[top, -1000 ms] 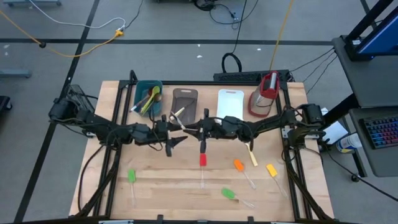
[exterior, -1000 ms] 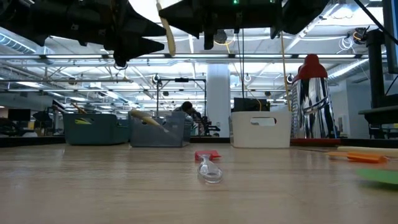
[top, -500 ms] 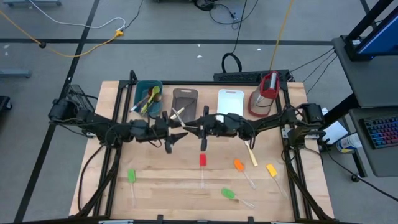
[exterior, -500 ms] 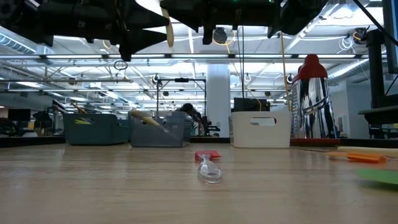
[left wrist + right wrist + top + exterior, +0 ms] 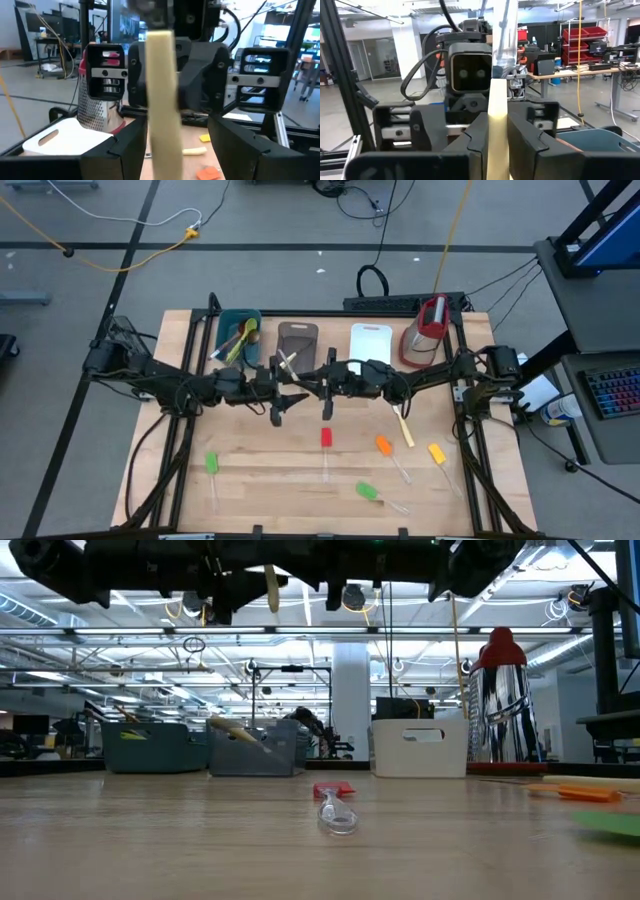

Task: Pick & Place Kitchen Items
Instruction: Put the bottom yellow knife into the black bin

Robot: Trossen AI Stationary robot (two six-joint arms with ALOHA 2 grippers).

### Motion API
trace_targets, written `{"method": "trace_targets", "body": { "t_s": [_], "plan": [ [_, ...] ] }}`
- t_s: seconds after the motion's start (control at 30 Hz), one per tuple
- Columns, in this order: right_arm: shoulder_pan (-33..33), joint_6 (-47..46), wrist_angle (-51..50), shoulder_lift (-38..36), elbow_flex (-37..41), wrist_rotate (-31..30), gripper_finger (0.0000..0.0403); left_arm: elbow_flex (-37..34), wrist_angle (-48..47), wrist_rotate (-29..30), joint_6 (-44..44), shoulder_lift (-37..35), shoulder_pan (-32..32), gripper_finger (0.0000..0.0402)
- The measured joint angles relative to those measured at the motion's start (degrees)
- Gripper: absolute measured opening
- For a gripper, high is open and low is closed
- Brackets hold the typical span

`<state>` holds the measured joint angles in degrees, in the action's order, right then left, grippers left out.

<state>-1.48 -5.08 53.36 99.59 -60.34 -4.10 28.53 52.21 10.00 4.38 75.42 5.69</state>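
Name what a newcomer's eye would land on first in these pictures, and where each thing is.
The two dark arms meet mid-table, the right gripper shut on a pale-handled knife that stands between the open left gripper fingers. Below them, coloured spatulas dot the wood, a red spatula at the centre.

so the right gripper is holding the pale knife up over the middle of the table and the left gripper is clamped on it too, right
Not quite. The right gripper is shut on the pale-handled knife above the middle of the table, but the left gripper is not clamped on it. The left wrist view shows its fingers standing open on either side of the handle, apart from it.
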Motion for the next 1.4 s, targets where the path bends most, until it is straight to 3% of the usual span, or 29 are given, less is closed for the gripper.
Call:
{"method": "trace_targets", "body": {
  "t_s": [0.47, 0.83, 1.1, 1.4],
  "plan": [
    [-0.2, 1.3, -0.1, 0.0, 0.0, -0.1, 0.0044, 0.0, -1.1, 0.6, 0.2, 2.3, 0.8, 0.0206],
    [-0.2, 1.3, -1.0, -0.1, 0.0, -0.1, 0.005, 0.0, -3.3, 1.0, 0.9, 2.3, 0.8, 0.0069],
    [-1.3, 1.3, -8.1, -0.1, 0.0, -0.6, 0.0083, -0.1, -10.9, 0.1, 8.4, 2.3, 0.9, 0.007],
    [-2.1, -2.9, -23.1, -0.1, 0.0, -4.7, 0.009, -0.1, -23.7, 0.6, 18.1, 1.7, 0.8, 0.0072]
  ]
}}
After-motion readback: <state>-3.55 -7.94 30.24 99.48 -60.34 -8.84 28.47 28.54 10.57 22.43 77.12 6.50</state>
